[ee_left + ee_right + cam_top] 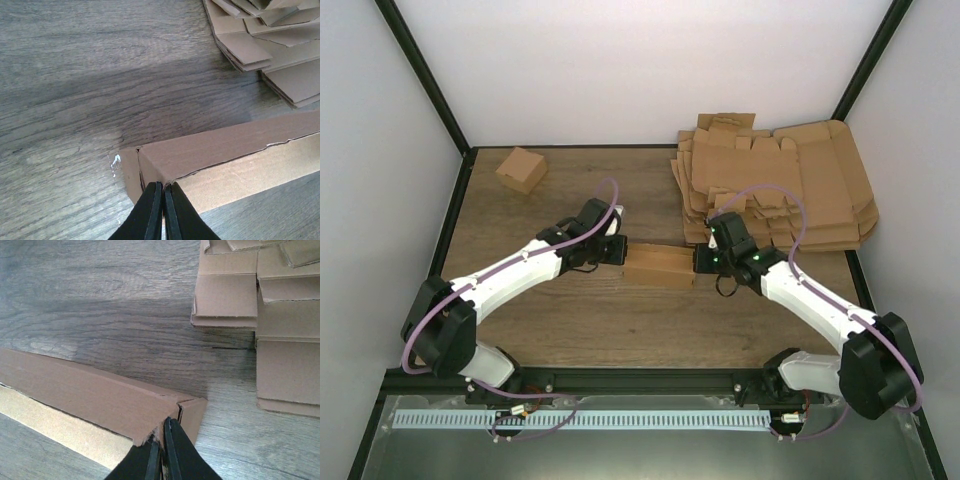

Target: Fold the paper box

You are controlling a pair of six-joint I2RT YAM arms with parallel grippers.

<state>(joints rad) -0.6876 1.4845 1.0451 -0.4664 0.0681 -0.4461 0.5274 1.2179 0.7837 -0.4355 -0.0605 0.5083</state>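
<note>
The paper box [660, 266] stands on the wooden table between the two arms as a low brown walled tray. My left gripper [623, 254] is shut on its left end wall. In the left wrist view the black fingers [155, 210] pinch the wall's top edge at a corner of the box [215, 150], and the gripper [164, 186] shows no gap. My right gripper [698, 262] is shut on the right end. In the right wrist view that gripper [162, 429] clamps the frayed cardboard edge by the corner of the box [100, 395].
A stack of flat cardboard blanks [780, 185] lies at the back right, close behind the right gripper; the stack also shows in the wrist views [270, 40] [260, 315]. A small folded brown box [521, 169] sits at the back left. White walls enclose the table.
</note>
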